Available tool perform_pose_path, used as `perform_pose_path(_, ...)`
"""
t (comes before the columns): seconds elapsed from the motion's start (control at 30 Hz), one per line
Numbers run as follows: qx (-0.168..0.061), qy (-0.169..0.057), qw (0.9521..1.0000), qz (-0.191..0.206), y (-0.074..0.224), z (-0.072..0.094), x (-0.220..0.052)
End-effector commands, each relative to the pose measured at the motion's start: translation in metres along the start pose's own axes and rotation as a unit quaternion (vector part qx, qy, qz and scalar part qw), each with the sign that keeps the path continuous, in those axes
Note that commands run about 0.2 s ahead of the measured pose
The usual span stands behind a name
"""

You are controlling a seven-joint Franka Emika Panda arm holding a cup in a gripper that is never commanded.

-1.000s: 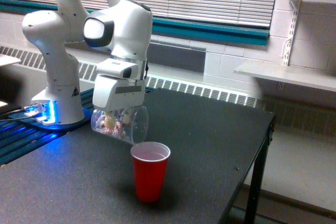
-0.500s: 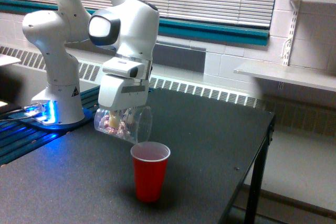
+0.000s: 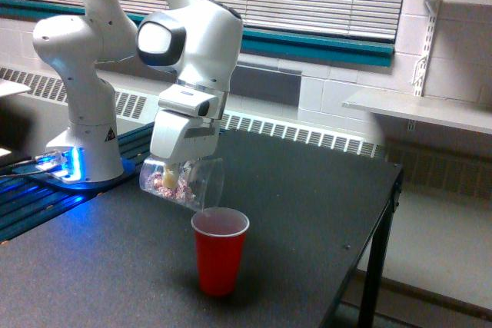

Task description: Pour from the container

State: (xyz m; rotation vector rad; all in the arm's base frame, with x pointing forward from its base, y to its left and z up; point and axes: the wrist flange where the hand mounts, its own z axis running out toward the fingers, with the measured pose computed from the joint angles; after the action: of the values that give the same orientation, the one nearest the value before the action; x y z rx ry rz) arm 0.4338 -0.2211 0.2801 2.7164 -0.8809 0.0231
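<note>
**Clear cup tipped over the red cup**

Compared with a second ago, the arm has carried its load a little toward the exterior view's right and slightly up, so the clear cup's mouth now sits closer above the red cup's rim.

Largest in view is the black table, whose right edge runs diagonally down from the far corner toward the bottom of the frame; beyond that edge the floor drops away. Most of the tabletop to the right of the cups is open surface, and bare surface also lies in front of them on the left.

Next comes the white robot arm, its base standing on the table's left side beside a blue glow.

Its gripper points sideways, roughly level, and pinches the clear cup from the side. That cup lies tilted nearly on its side, mouth toward the exterior view's right and angled down, hanging in the air off the table. Small pink, white and yellowish pieces are bunched in its rear half.

Just below and right of its mouth stands the red cup, upright, white inside, not touching the clear cup.
</note>
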Motion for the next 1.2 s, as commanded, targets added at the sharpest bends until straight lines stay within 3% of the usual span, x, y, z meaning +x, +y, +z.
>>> perform_pose_path(0.03,-0.012,-0.003,0.9998,-0.018,-0.0032,-0.0041,0.0034)
perform_pose_path(0.43,-0.027,-0.02,0.9991,-0.027,-0.0014,-0.0024,0.0008)
perform_pose_path(1.2,-0.038,-0.029,0.9982,-0.036,-0.0079,-0.0043,0.0056)
